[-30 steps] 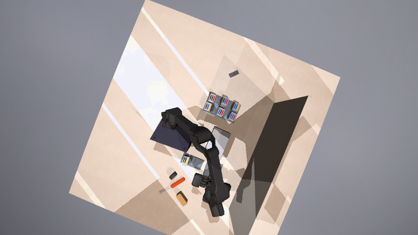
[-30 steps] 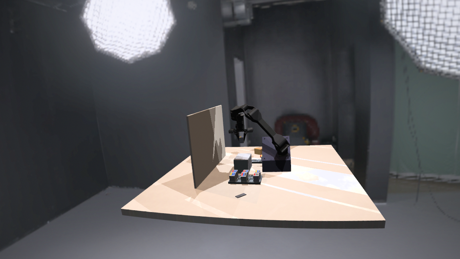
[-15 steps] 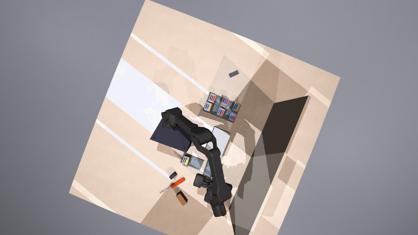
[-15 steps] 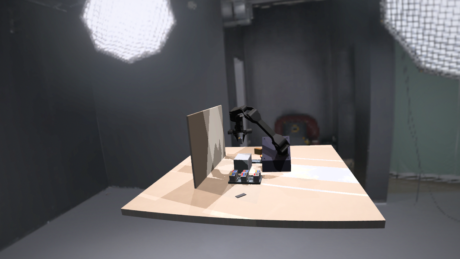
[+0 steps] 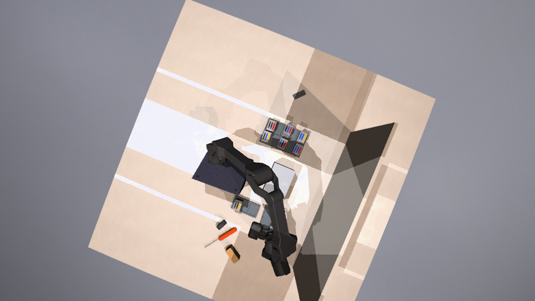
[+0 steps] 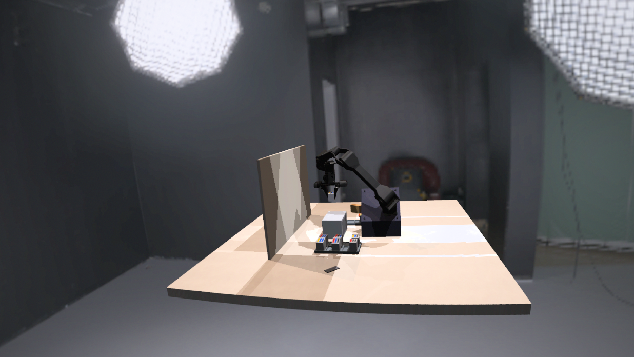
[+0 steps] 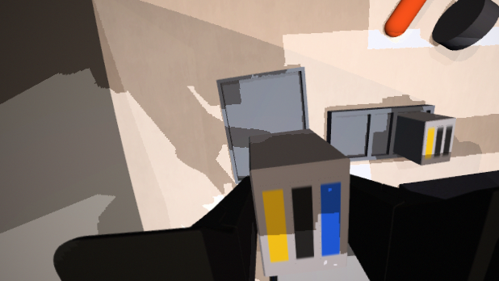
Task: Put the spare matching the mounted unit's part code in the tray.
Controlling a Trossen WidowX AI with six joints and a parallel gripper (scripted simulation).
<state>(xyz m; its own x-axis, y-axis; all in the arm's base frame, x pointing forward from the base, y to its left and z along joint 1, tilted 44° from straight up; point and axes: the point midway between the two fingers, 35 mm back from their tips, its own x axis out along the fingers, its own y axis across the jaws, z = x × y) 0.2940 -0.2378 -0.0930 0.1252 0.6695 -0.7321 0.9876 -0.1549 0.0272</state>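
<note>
Pale wood of the tabletop [image 5: 208, 51] [image 6: 399, 279] [image 7: 323, 81] lies under the gripper [image 6: 331, 198] [image 7: 286, 179], its jaws clamped on the spare block [image 6: 331, 194] [image 7: 300, 210] with yellow, black and blue stripes, held raised near the shallow grey tray [image 5: 266, 216] [image 7: 266, 105].

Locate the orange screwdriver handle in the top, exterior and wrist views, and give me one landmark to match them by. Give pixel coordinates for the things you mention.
Top: the orange rounded screwdriver handle [image 5: 227, 233] [image 7: 404, 18] lies below and left of centre.
Exterior: cannot place it surely; at most an orange speck beside the dark base.
Wrist: upper right, cut by the top edge.
Shared landmark: the tall flat upright panel [image 5: 340, 210] [image 6: 285, 199] [image 7: 52, 133].
</note>
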